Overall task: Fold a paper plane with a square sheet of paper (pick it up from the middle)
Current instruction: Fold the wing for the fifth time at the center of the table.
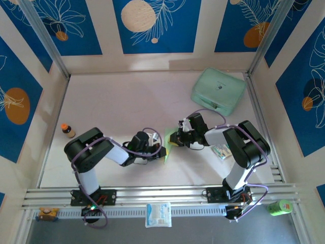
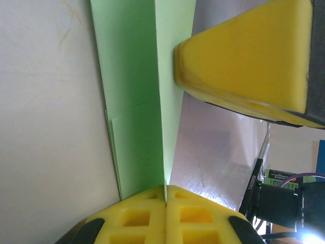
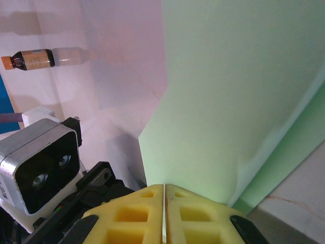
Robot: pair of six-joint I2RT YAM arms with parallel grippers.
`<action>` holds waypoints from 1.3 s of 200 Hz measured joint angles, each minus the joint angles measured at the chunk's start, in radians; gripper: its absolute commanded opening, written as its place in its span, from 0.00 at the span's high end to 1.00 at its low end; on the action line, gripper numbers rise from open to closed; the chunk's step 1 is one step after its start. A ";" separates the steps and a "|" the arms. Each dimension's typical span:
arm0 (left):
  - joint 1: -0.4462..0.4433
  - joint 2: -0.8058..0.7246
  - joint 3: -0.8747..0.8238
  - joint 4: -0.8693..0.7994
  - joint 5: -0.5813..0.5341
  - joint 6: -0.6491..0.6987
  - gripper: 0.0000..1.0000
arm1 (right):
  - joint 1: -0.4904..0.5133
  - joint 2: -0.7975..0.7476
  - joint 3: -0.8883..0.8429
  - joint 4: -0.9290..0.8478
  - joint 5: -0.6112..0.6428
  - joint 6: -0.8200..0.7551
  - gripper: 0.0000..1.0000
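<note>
Square sheet of paper (image 1: 168, 148) creased, frame centre; left fingers (image 2: 134, 218) clamped on it; right fingers (image 3: 134, 216) shut against it.

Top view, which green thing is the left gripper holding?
The thin light-green paper, pinched by the left gripper, with the right gripper shut against it; the thick mint-green case sits apart, far right.

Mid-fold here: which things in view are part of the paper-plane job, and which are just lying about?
Job: green paper sheet, pinched by left hand, with right hand shut against it.
Lying about: mint-green case, small bottle, white-and-blue packet at the near rail.
</note>
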 measured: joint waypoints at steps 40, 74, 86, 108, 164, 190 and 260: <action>0.006 0.011 0.005 0.006 0.022 -0.008 1.00 | 0.002 0.000 0.005 -0.005 0.000 -0.011 0.90; 0.009 0.015 0.005 0.011 0.032 -0.016 1.00 | 0.003 0.014 0.021 -0.008 0.001 -0.026 0.90; 0.009 0.015 0.005 0.011 0.032 -0.019 1.00 | 0.003 0.026 0.022 -0.008 0.001 -0.026 0.90; 0.009 0.015 0.005 0.010 0.032 -0.023 1.00 | 0.003 0.043 0.023 -0.008 0.004 -0.026 0.90; 0.010 0.017 0.007 0.010 0.039 -0.025 1.00 | 0.003 0.064 0.028 -0.009 0.011 -0.026 0.90; 0.010 0.018 0.007 0.010 0.039 -0.025 0.95 | 0.003 0.072 0.040 -0.024 0.011 -0.027 0.90; 0.011 -0.002 0.007 -0.003 0.050 -0.021 0.84 | 0.007 0.077 0.064 -0.070 0.018 -0.034 0.90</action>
